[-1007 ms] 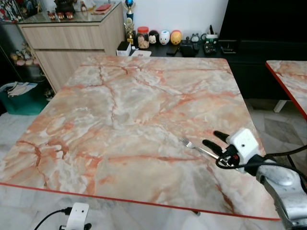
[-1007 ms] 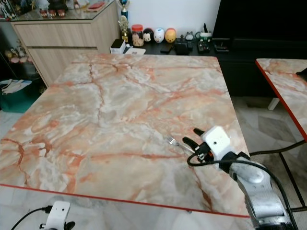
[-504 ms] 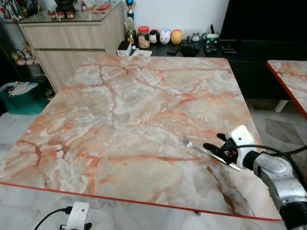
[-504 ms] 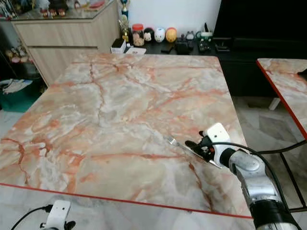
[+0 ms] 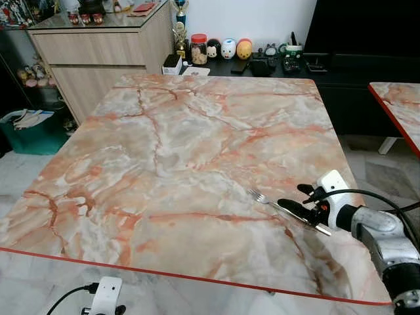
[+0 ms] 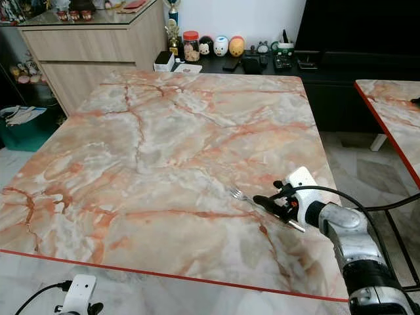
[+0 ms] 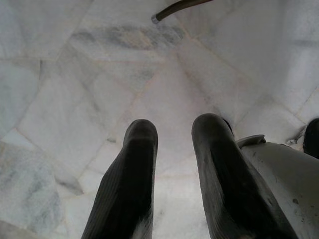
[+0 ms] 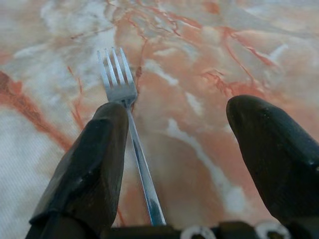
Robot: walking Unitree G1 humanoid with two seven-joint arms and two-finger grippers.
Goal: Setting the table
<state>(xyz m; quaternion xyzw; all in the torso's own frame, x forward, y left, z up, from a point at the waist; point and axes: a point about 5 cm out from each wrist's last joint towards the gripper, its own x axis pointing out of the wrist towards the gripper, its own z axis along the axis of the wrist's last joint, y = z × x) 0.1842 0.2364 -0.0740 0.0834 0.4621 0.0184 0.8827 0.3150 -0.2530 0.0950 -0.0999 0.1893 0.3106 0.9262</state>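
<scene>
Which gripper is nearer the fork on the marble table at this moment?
Right. The right gripper is open astride the fork, whose handle lies beside one finger on the table. The left gripper hangs open over the floor, well away from it.

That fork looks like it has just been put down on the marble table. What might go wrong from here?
The right claw is open, but one finger sits right beside the fork handle; pulling back carelessly might nudge it askew. The fork lies near the table's right edge, so a hard knock could send it off onto the floor. The loose cable looping by the claw could perhaps catch the handle too.
</scene>
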